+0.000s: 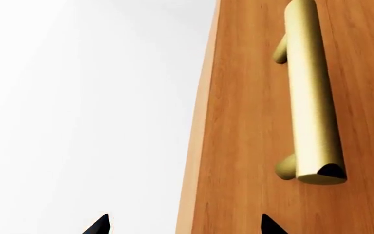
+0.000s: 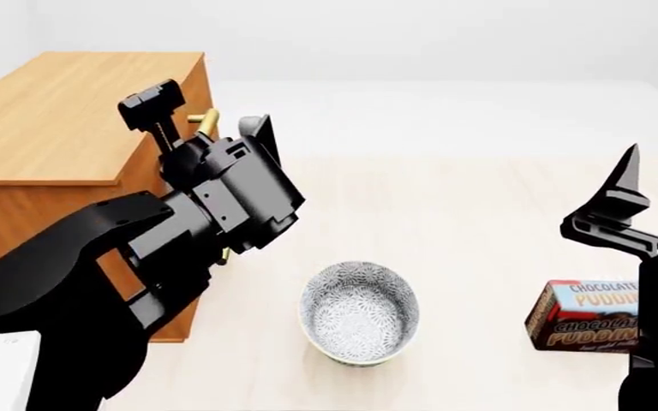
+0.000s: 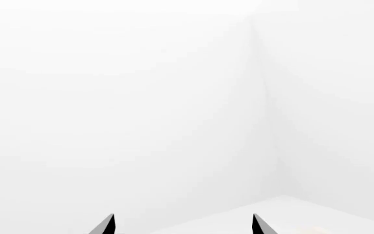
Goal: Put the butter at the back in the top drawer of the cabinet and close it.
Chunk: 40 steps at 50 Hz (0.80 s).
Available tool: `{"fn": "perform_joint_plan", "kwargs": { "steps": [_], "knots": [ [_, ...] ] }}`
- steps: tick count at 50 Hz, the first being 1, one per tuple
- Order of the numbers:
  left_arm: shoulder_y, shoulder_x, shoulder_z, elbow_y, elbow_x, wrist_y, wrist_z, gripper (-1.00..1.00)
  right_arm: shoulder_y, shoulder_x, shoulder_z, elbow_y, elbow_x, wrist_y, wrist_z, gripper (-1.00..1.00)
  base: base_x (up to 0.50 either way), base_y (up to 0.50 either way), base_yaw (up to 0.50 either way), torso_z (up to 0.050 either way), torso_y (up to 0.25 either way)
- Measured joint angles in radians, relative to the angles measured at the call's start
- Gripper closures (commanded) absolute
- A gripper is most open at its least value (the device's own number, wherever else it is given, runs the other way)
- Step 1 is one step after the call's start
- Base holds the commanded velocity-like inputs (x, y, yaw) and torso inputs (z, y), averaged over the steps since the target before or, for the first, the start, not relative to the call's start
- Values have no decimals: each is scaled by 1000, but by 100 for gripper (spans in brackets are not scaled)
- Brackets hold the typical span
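Beside the cabinet (image 2: 66,128), our left fingers (image 1: 102,225) are spread near a drawer's handle (image 1: 310,97); our right fingers (image 3: 107,226) are spread, holding nothing.

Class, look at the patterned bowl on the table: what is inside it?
The bowl appears empty; only its speckled inner surface shows. The near rim hides a little of the inside. What lies under the bowl cannot be seen.

The left arm (image 2: 134,257) is extended forward and raised, its left gripper (image 1: 183,226) held with fingertips spread apart and nothing between them. The right gripper (image 3: 182,225) is likewise parted and empty, pointed upward.
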Motion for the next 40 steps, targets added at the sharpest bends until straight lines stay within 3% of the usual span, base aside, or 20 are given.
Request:
{"fn": "perform_joint_plan", "kwargs": {
  "steps": [18,40],
  "knots": [
    [-19,0,26,19,-76,-54,-57,-100,3,5,3,-3,10,2,4,-100,0,0,0,0,0],
    [-62,-38,41,202,-519,-104,-463,-100,30,14,-5,0,21,19,16,-100,0,0,0,0,0]
  ]
}}
